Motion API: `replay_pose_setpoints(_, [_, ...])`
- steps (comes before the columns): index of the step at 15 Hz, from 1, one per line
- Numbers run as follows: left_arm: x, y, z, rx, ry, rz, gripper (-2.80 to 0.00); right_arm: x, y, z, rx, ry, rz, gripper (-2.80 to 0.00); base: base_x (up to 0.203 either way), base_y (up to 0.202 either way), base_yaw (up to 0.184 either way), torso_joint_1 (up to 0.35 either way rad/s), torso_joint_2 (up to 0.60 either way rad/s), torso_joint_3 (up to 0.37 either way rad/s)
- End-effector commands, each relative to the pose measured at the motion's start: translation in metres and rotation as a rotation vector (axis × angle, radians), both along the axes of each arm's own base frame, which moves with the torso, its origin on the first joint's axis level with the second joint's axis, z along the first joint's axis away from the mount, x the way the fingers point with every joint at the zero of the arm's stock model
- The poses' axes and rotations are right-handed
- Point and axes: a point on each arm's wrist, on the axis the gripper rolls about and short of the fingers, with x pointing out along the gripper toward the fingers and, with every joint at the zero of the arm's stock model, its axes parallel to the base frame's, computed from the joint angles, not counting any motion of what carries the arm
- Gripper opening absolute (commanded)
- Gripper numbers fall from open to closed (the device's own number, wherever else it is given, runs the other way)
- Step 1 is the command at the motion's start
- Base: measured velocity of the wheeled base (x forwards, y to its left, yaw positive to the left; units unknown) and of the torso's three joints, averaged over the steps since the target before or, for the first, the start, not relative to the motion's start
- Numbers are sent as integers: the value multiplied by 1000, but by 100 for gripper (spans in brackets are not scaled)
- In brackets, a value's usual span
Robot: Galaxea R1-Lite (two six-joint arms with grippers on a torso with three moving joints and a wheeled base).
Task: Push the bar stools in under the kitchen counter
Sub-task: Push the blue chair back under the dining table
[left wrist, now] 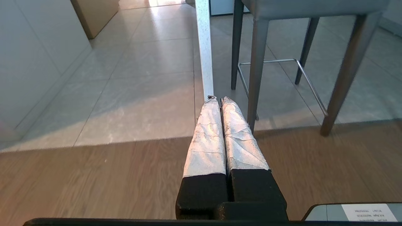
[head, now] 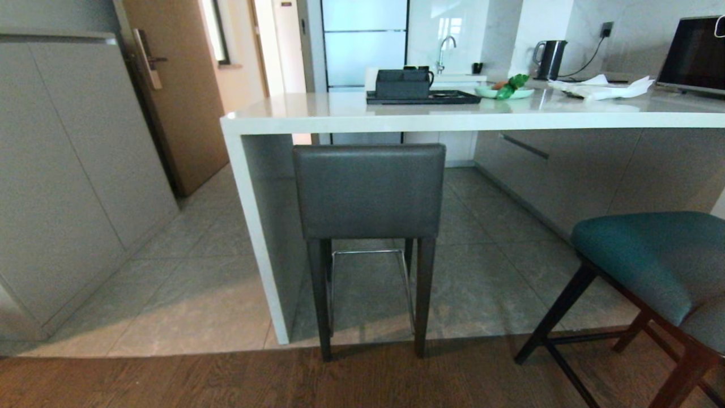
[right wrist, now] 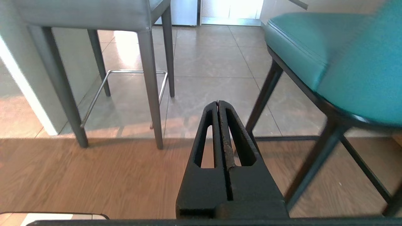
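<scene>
The grey bar stool stands with its square back just below the front edge of the white kitchen counter, beside the counter's side panel. The teal bar stool stands out from the counter at the lower right, on the wooden floor. Neither arm shows in the head view. My left gripper is shut and empty, held low over the floor short of the grey stool's legs. My right gripper is shut and empty, low between the grey stool and the teal stool.
On the counter lie a black tray with a box, a green plate, white paper and a microwave. Grey cabinets and a wooden door line the left. A kettle stands on the far worktop.
</scene>
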Motion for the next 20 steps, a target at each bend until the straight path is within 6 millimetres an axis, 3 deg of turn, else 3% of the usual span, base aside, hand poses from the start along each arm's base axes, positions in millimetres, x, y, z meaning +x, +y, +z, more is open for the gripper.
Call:
replay_pose_setpoints(1, [0,0,0,0,1,0,-280,0,0,-1,1,6,0,-280,-200,0,-3,2,2,2])
replay_pose_setpoints(7, [0,0,0,0,2,2,-280,0,0,-1,16,6,-4,-280,-184,0,-1,3,0,2])
replay_pose_setpoints(20, [0,0,0,-12,1,5,-280,0,0,-1,16,6,-3,-280,1,-14,1,0,0,0])
